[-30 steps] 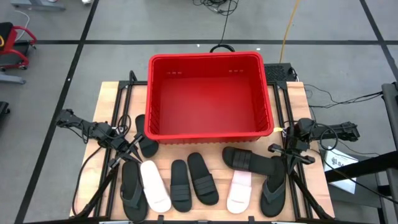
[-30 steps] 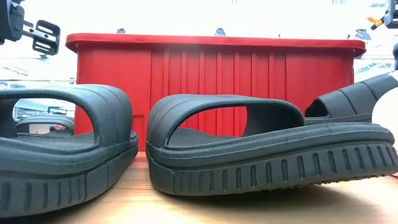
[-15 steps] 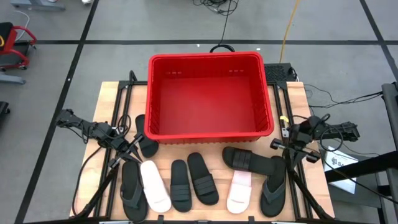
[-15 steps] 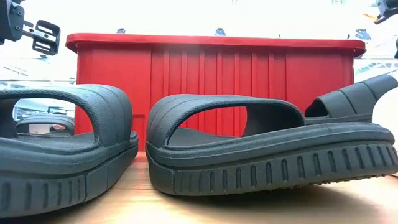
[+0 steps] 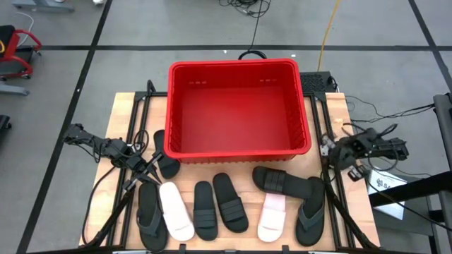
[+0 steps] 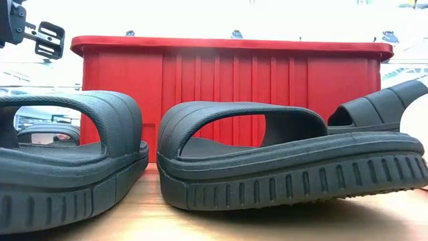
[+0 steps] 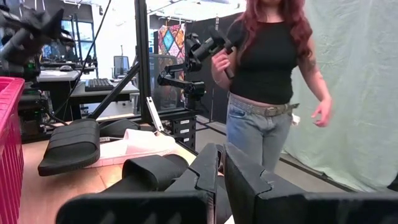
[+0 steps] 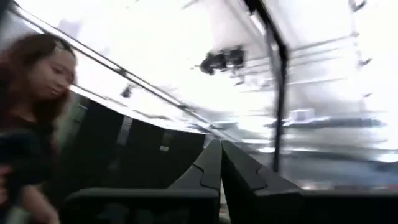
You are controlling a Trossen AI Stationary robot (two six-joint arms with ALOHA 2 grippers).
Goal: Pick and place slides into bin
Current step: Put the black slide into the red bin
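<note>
Slides (image 5: 232, 203) before bin (image 5: 237, 153)

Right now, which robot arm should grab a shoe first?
Probably the left. The left gripper sits low beside the black rubber slides, while the right gripper points away beside the red plastic bin.

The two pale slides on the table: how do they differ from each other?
The left pale slide sits between black sandals near the left pincer; the right pale slide lies nearer the right pincer. The left one leans toward the picture's left at its far end, the right one toward the right. Both lie flat on the table, outside the red bin.
</note>
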